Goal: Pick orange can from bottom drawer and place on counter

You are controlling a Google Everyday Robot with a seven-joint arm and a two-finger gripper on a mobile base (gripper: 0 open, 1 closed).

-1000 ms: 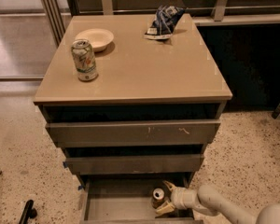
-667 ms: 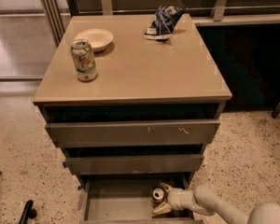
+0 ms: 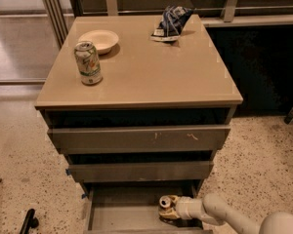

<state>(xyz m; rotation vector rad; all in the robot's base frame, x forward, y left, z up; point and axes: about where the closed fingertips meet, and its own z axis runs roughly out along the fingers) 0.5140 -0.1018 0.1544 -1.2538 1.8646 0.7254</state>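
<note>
The orange can (image 3: 165, 202) stands in the open bottom drawer (image 3: 122, 216), at its right side, with its silver top showing. My gripper (image 3: 170, 211) reaches in from the lower right and is right at the can, on its right and front side. The arm's white wrist (image 3: 186, 208) is just behind it. The glossy tan counter (image 3: 151, 72) tops the drawer cabinet above.
On the counter stand a white-and-green can (image 3: 88, 63) at the left, a pale bowl (image 3: 98, 40) behind it and a crumpled dark blue bag (image 3: 170, 22) at the back. The two upper drawers (image 3: 139, 138) are slightly open. A dark object (image 3: 28, 221) lies on the speckled floor at the lower left.
The arm has edged a little further left and into the drawer toward the can. The can has stayed in about the same place.
</note>
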